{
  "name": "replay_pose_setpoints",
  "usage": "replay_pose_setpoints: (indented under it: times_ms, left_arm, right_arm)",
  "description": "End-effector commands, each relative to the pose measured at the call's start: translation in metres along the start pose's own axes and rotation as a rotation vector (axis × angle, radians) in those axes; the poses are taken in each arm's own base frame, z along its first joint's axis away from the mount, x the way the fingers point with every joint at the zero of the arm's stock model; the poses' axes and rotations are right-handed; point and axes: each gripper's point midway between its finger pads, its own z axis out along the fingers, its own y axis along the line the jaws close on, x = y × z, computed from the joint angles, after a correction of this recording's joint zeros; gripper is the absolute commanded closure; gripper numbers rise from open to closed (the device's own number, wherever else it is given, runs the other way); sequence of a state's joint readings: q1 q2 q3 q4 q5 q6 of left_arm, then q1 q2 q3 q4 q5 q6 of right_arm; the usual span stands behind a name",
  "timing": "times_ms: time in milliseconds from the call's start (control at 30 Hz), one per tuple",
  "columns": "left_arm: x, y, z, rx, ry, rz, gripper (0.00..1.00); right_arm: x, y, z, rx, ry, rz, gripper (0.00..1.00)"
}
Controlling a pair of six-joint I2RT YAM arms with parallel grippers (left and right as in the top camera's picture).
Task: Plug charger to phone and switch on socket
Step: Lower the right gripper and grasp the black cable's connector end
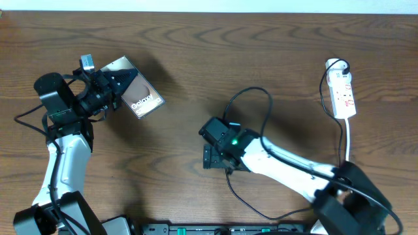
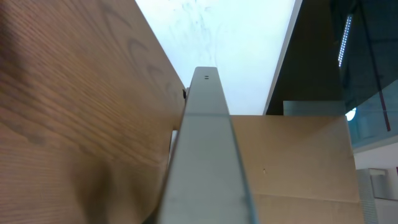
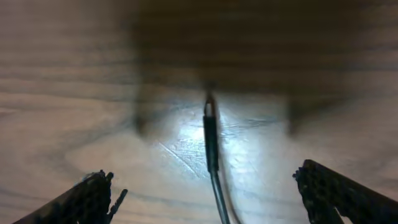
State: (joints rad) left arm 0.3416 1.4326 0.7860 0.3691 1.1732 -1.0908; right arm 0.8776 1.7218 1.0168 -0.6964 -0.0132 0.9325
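Observation:
My left gripper (image 1: 116, 83) is shut on the phone (image 1: 137, 91), a light tan glossy slab with white "Galaxy" text, held tilted at the table's back left. In the left wrist view its grey edge (image 2: 205, 162) runs up the middle with a small port hole near its end. The charger cable (image 1: 251, 98) loops across the middle of the table. My right gripper (image 1: 214, 156) is open, low over the table, its fingers on either side of the cable's plug tip (image 3: 210, 121). The white socket strip (image 1: 342, 91) lies at the far right.
Thicker black arm cables run along the arms. A white plug and lead (image 1: 347, 140) hang off the socket's near end. The table's far edge (image 1: 209, 12) is close behind the phone.

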Motion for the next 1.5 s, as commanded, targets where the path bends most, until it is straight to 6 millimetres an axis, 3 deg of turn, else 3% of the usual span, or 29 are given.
replay_pose_setpoints:
  times_ms: [0, 167, 300, 367, 400, 767, 1000, 1133, 1467]
  left_arm:
    - [0.001, -0.017, -0.002, 0.030, 0.014, 0.062, 0.93]
    - [0.001, -0.017, -0.002, 0.030, 0.014, 0.069, 0.93]
    - [0.001, -0.017, -0.002, 0.030, 0.014, 0.069, 0.93]
    - [0.001, -0.017, -0.002, 0.030, 0.014, 0.069, 0.93]
    - [0.001, -0.017, -0.002, 0.030, 0.014, 0.069, 0.93]
    - [0.000, -0.016, -0.002, 0.030, 0.014, 0.069, 0.93]
    - [0.000, -0.016, -0.002, 0.030, 0.014, 0.069, 0.93]
    - [0.000, -0.016, -0.002, 0.030, 0.014, 0.069, 0.93]
    - [0.000, -0.016, -0.002, 0.030, 0.014, 0.069, 0.93]
  right_arm:
    - [0.011, -0.001, 0.016, 0.039, 0.034, -0.009, 0.08]
    - [0.010, 0.000, 0.015, 0.040, 0.034, -0.009, 0.09]
    - [0.010, -0.001, 0.015, 0.041, 0.035, -0.008, 0.36]
    - [0.009, -0.001, 0.015, 0.044, 0.031, -0.004, 0.54]
    - [0.009, -0.002, 0.015, 0.046, 0.029, -0.001, 0.58]
    - [0.001, -0.006, 0.015, 0.062, 0.002, 0.021, 0.60]
    - [-0.002, -0.007, 0.015, 0.061, -0.009, 0.026, 0.82]
    - [-0.003, -0.007, 0.015, 0.062, -0.014, 0.026, 0.87]
    - [-0.007, -0.009, 0.015, 0.064, -0.019, 0.039, 0.86]
